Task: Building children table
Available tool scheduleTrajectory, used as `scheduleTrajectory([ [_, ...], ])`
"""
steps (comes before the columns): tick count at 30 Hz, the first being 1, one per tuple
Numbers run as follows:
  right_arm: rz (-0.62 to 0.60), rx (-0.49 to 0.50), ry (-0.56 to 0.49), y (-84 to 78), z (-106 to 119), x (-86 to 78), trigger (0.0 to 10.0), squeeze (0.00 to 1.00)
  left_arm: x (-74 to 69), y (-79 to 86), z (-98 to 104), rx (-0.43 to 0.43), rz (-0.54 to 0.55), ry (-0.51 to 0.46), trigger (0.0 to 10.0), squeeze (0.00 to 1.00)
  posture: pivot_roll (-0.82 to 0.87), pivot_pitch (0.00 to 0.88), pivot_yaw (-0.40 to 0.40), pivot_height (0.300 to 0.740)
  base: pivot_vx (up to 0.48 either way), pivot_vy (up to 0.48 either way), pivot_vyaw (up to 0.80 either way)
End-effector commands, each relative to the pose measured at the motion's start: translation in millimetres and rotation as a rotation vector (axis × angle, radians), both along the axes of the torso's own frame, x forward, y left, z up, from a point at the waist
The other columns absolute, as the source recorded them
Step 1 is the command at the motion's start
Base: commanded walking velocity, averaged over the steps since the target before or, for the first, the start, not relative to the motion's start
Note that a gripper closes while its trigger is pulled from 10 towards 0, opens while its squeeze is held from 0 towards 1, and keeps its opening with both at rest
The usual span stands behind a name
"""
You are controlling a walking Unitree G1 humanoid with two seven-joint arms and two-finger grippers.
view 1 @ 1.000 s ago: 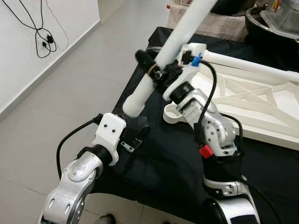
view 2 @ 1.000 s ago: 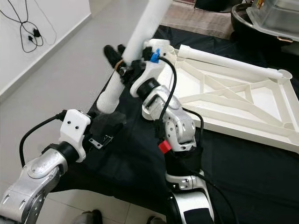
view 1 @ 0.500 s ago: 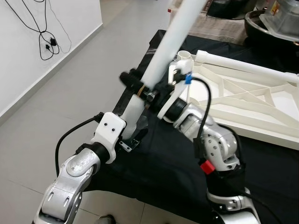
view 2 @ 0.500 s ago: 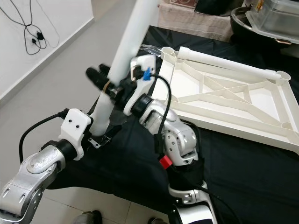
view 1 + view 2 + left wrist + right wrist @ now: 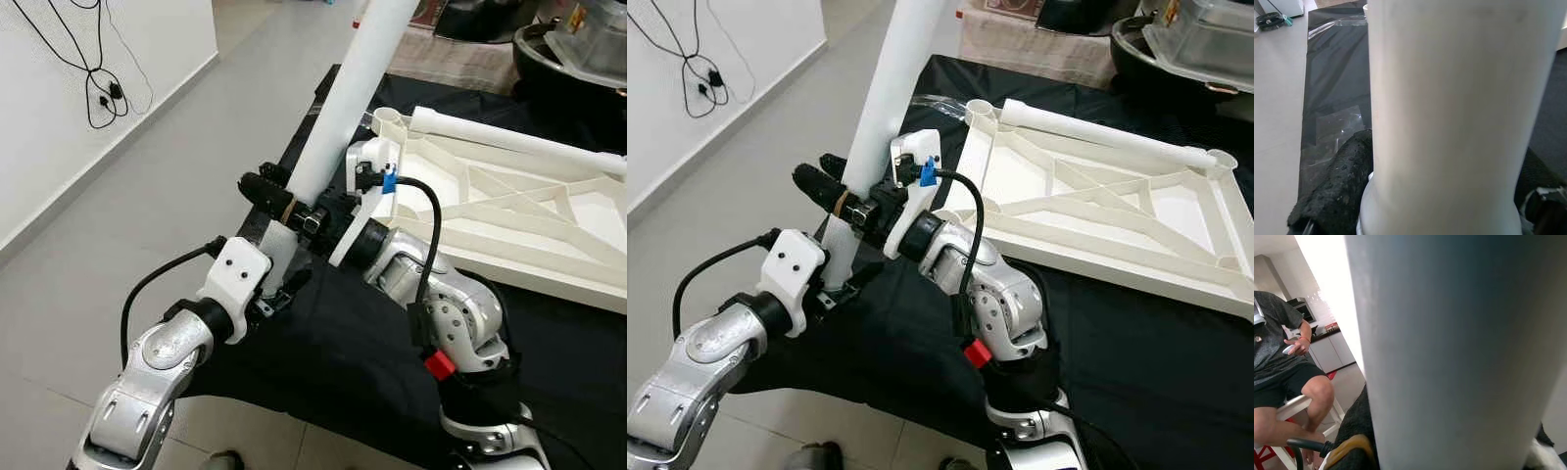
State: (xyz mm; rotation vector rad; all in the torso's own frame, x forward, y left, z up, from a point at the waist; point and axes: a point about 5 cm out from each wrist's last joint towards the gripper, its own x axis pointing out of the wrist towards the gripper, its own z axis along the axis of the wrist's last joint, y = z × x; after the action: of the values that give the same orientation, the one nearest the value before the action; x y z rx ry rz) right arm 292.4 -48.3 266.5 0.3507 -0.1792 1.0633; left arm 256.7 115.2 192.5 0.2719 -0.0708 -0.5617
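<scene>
A long white table leg [image 5: 348, 98] stands steeply tilted over the near left corner of the table. My right gripper [image 5: 815, 171] is shut on its lower part, black fingers [image 5: 838, 201] on either side of it. The leg's bottom end reaches down to my left gripper [image 5: 284, 279], which is held above the black cloth [image 5: 343, 352]; in the left wrist view the leg [image 5: 1449, 112] looms very close. The white table top frame [image 5: 549, 211] lies upside down on the cloth, with a round corner socket [image 5: 389, 119] nearest the leg.
The table's left edge drops to grey tiled floor [image 5: 147, 186] with a white wall and black cables [image 5: 103, 88]. Dark pots and a cloth-covered surface [image 5: 1058, 49] stand beyond the frame. A person [image 5: 1283, 357] sits on a stool in the right wrist view.
My right gripper has carried the leg left and down, turning it more upright. Its bottom end has come from above the cloth to my left gripper, which stayed in place.
</scene>
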Motion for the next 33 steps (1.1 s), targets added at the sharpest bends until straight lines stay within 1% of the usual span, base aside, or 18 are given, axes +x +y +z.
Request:
scheduleTrajectory([
  [1, 0.024, 0.009, -0.016, 0.7, 3, -4.8, 10.0, 0.0, -1.2, -0.9, -10, 0.013, -0.006, 0.037, 0.0, 0.0, 0.1, 0.133, -0.04, 0.74, 0.0, 0.0, 0.0],
  [7, 0.026, 0.003, -0.024, 1.2, 4, -6.0, 10.0, 0.0, -1.8, -1.5, -12, 0.03, -0.011, 0.039, 0.0, 0.0, 0.1, 0.132, -0.041, 0.74, 0.0, 0.0, 0.0],
  [8, 0.009, 0.014, -0.026, -0.6, 4, -2.6, 10.0, 0.0, -2.2, -2.6, -13, 0.03, -0.013, 0.05, 8.7, 0.0, 0.1, 0.129, -0.044, 0.74, 0.0, 0.0, 0.0],
  [9, -0.015, 0.017, -0.036, -3.7, 4, 2.0, 10.0, 1.0, -3.3, -3.1, -13, 0.026, -0.015, 0.056, 10.0, 0.0, 0.11, 0.131, -0.043, 0.74, 0.0, 0.0, 0.0],
  [10, -0.031, 0.019, -0.045, -5.9, 3, 5.2, 10.0, 1.0, -4.1, -3.4, -12, 0.024, -0.016, 0.06, 10.0, 0.0, 0.11, 0.131, -0.043, 0.74, 0.0, 0.0, 0.0],
  [12, -0.016, 0.004, -0.062, -11.0, 2, 8.0, 10.0, 1.0, -7.4, -2.9, -11, 0.02, -0.023, 0.06, 10.0, 0.0, 0.11, 0.129, -0.046, 0.74, 0.0, 0.0, 0.0],
  [14, -0.016, 0.004, -0.062, -11.0, 2, 8.0, 10.0, 1.0, -7.4, -2.9, -11, 0.02, -0.023, 0.06, 10.0, 0.0, 0.11, 0.129, -0.046, 0.74, 0.0, 0.0, 0.0],
  [15, 0.019, -0.017, -0.067, -19.1, 3, 13.1, 10.0, 1.0, -14.6, -1.3, -12, 0.017, -0.054, 0.082, 10.0, 0.0, 0.12, 0.134, -0.043, 0.74, 0.0, 0.0, 0.0],
  [18, 0.071, -0.027, -0.066, -23.8, 4, 14.3, 10.0, 1.0, -18.6, -0.4, -13, 0.003, -0.07, 0.105, 10.0, 0.0, 0.12, 0.134, -0.043, 0.74, 0.0, 0.0, 0.0],
  [19, 0.128, -0.051, -0.067, -25.5, 3, 12.7, 10.0, 0.0, -21.3, -1.0, -12, -0.008, -0.096, 0.112, 10.0, 0.0, 0.12, 0.135, -0.04, 0.74, 0.0, 0.0, 0.0],
  [22, 0.215, -0.084, -0.067, -28.6, 2, 10.2, 10.0, 0.0, -25.6, -2.1, -10, -0.025, -0.136, 0.123, 10.0, 0.0, 0.12, 0.135, -0.04, 0.74, 0.0, 0.0, 0.0],
  [24, 0.429, -0.079, -0.065, -31.3, -2, 0.4, 10.0, 0.0, -32.9, -6.4, -6, -0.085, -0.215, 0.169, 10.0, 0.0, 0.13, 0.139, -0.036, 0.74, 0.0, 0.0, 0.0],
  [26, 0.454, -0.078, -0.067, -31.8, -2, -0.3, 10.0, 0.0, -33.8, -6.9, -6, -0.092, -0.224, 0.175, 10.0, 0.0, 0.13, 0.139, -0.036, 0.74, 0.0, 0.0, 0.0],
  [28, 0.531, -0.05, -0.08, -36.2, 0, -1.1, 10.0, 0.0, -43.7, -11.1, -7, -0.114, -0.289, 0.212, 10.0, 0.0, 0.13, 0.14, -0.036, 0.74, 0.0, 0.0, 0.0],
  [30, 0.574, -0.025, -0.087, -39.1, 2, -0.2, 10.0, 0.0, -53.3, -14.8, -8, -0.144, -0.351, 0.259, 10.0, 0.0, 0.14, 0.144, -0.037, 0.74, 0.0, 0.0, 0.0],
  [31, 0.574, -0.025, -0.087, -39.1, 2, -0.2, 10.0, 0.0, -53.3, -14.8, -8, -0.144, -0.351, 0.259, 10.0, 0.0, 0.14, 0.144, -0.037, 0.74, 0.0, 0.0, 0.0],
  [32, 0.58, -0.016, -0.087, -39.6, 3, 0.8, 10.0, 0.0, -56.8, -16.0, -9, -0.16, -0.374, 0.28, 10.0, 0.0, 0.14, 0.144, -0.037, 0.74, 0.0, 0.0, 0.0],
  [33, 0.596, -0.007, -0.086, -39.9, 3, 1.1, 10.0, 0.0, -60.9, -17.8, -9, -0.212, -0.399, 0.317, 10.0, 0.0, 0.13, 0.146, -0.035, 0.74, 0.0, 0.0, 0.0],
])
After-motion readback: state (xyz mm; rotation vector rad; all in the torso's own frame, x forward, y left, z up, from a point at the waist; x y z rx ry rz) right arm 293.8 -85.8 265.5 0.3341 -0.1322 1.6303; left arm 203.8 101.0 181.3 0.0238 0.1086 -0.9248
